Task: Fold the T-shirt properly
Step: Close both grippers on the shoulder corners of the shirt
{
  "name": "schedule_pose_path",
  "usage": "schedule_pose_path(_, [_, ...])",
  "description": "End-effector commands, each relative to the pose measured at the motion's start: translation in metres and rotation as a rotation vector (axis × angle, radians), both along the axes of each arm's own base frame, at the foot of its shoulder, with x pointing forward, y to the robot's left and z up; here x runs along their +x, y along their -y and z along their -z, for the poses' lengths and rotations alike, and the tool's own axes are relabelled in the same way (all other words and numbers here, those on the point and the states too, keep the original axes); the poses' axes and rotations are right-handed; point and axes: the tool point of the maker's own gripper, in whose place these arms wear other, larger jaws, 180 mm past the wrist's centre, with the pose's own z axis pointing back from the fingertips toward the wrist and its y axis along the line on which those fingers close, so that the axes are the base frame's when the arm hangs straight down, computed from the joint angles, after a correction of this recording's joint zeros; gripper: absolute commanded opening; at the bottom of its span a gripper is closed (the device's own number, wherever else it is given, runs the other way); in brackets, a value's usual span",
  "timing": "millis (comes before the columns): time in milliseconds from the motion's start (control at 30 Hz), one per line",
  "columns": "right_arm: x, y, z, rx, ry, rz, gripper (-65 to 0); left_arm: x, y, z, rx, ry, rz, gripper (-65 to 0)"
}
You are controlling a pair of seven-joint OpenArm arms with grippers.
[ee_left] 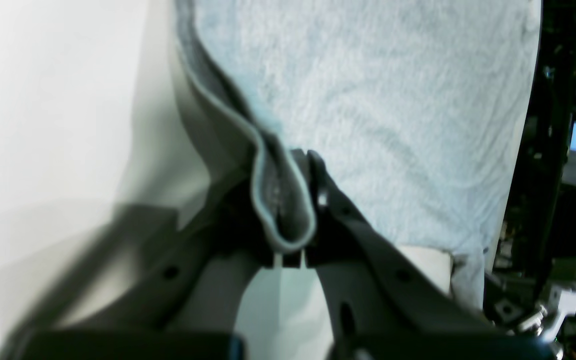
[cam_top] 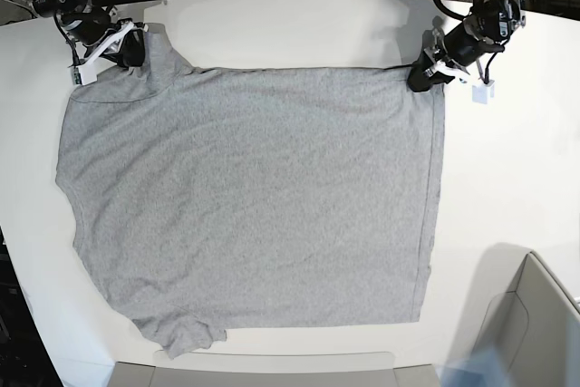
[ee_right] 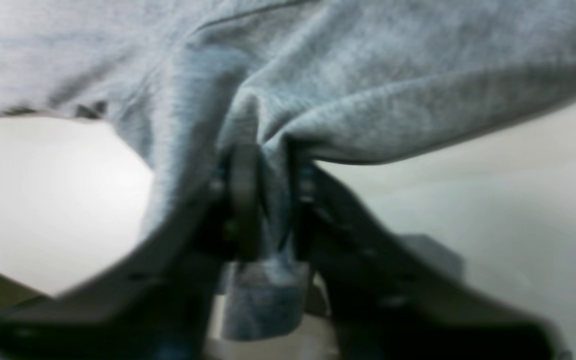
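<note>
Both grippers are pinched shut on cloth: the left gripper (ee_left: 300, 200) clamps the hem corner of the T-shirt (cam_top: 254, 197), the right gripper (ee_right: 268, 200) a bunched sleeve. The shirt slopes down onto the white table (cam_top: 299, 29) between and below them. Lift both corners evenly, keeping the far edge taut.

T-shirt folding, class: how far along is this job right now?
Done: the T-shirt is spread out, plain side up, with its held edge off the table. In hand: the left hand is shut on its hem corner, and the right hand pinches bunched cloth at the shoulder end. Left: every fold; none shows yet.
</note>
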Motion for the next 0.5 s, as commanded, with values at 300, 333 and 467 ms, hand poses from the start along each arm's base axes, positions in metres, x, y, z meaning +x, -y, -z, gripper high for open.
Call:
schedule_pose_path(300, [-0.037,0.018,0.002,-0.155,-0.140,-0.071,-65.0,-0.001,0.002,-0.008,0.002,-0.026,0.056,-65.0])
schedule_pose_path(333, [-0.037,0.019,-0.003,-0.171,-0.132,-0.077,-65.0,-0.002,0.002,-0.010,0.006,-0.022,0.059,-65.0])
schedule_pose_path(467, [-0.039,0.021,-0.013,-0.207,-0.119,-0.092,-65.0,-0.013,0.005,-0.015,0.019,-0.016,0.077,-65.0])
